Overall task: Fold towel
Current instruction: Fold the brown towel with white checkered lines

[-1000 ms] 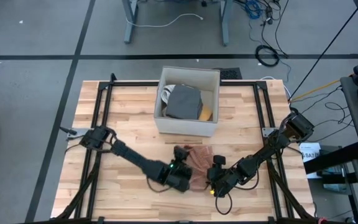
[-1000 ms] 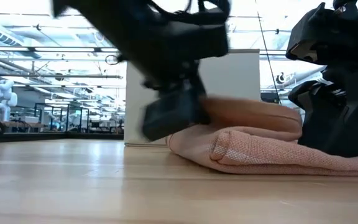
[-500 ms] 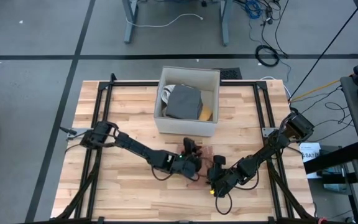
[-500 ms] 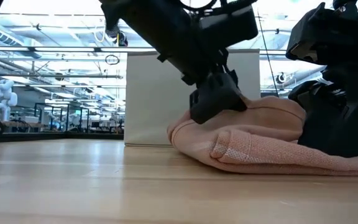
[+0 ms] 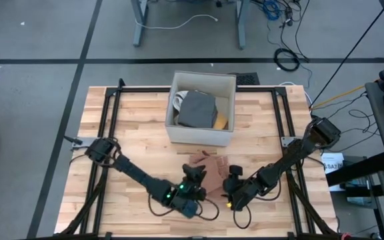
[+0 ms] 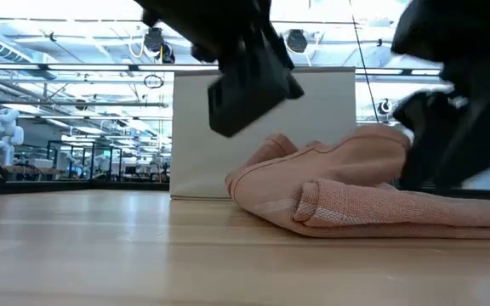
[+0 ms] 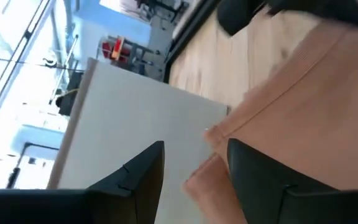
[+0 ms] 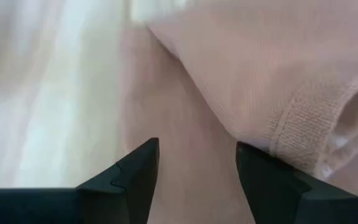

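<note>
One pink towel (image 5: 209, 167) bunched, two grippers flanking, one box (image 5: 202, 109).

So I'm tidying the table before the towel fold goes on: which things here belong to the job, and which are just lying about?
Part of the job:
- pink towel, bunched on the table
- left gripper, jaws open, empty
- right gripper, jaws open, empty

Just lying about:
- white box behind the towel
- grey cloth inside the box

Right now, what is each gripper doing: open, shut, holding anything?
Left gripper: open, empty, poised by the pink towel.
Right gripper: open, holding nothing, fingers over the towel's edge.
</note>
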Action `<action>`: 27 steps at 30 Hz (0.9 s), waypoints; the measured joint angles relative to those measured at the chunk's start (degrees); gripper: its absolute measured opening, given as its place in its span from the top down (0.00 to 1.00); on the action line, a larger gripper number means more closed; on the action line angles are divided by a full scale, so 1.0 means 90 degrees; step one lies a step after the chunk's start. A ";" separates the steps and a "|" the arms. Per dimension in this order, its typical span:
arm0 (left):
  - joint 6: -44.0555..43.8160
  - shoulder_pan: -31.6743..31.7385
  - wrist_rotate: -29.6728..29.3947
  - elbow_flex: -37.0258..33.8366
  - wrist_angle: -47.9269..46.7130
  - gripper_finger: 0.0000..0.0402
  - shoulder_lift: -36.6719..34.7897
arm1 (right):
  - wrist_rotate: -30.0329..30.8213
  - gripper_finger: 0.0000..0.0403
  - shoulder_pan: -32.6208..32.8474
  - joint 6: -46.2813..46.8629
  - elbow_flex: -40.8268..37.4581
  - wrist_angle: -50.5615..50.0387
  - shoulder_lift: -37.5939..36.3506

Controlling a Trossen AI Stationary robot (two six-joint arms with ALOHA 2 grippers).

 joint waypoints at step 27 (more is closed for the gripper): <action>-0.4745 -0.0202 0.2391 -0.0680 -0.0812 0.54 -0.0076 | 0.0736 0.50 -0.1500 -0.1163 0.0017 -0.0164 -0.1248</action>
